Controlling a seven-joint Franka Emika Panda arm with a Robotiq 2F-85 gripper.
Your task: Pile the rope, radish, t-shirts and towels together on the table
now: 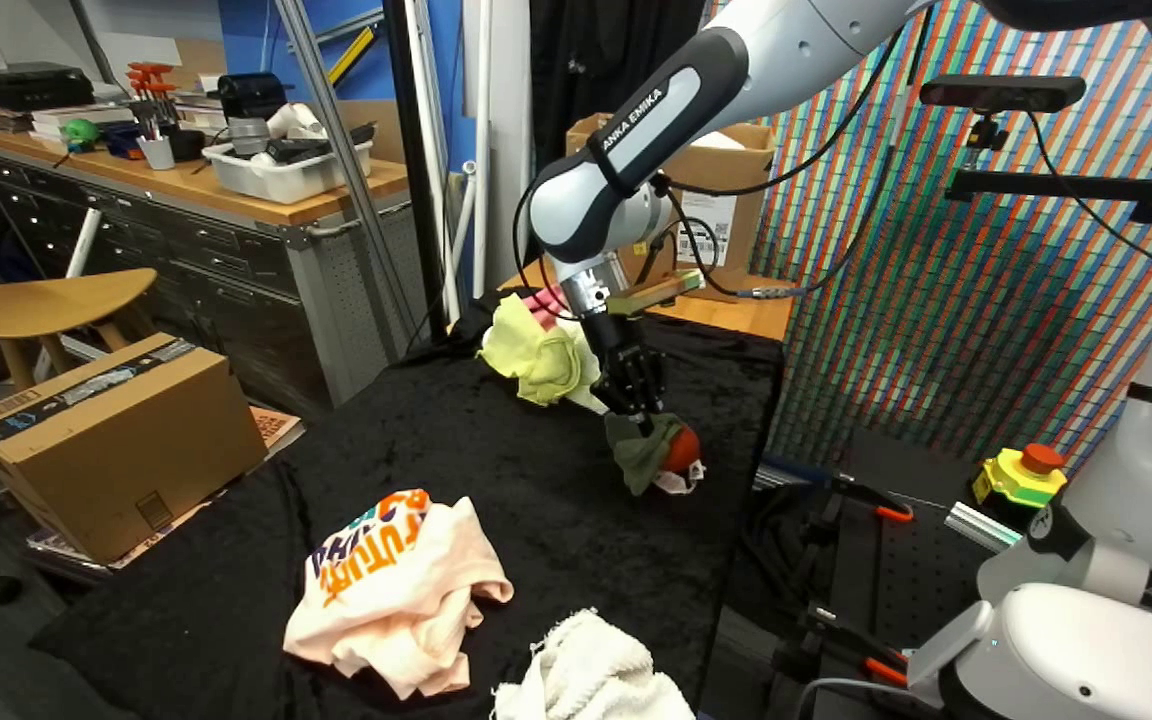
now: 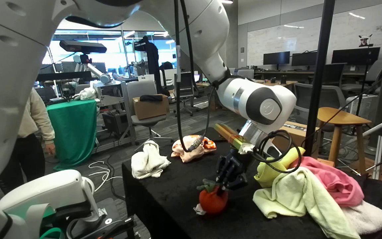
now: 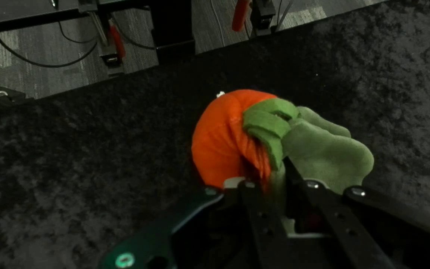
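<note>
I'm pinching the radish (image 2: 213, 200) with my gripper (image 3: 273, 179)
My fingers (image 3: 255, 213) are gripping its green top (image 3: 267, 125); it is resting on the black table (image 1: 386, 430), near the edge, and yellow-green towels (image 2: 293, 192) are lying nearby with a pink t-shirt (image 2: 335, 182).

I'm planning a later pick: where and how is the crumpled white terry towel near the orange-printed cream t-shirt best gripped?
Probably pinch the white terry towel by its raised fold, from straight above. In an exterior view that fold appears to rise into a narrow peak, while the rest sits bunched lower on the black fabric table.
</note>
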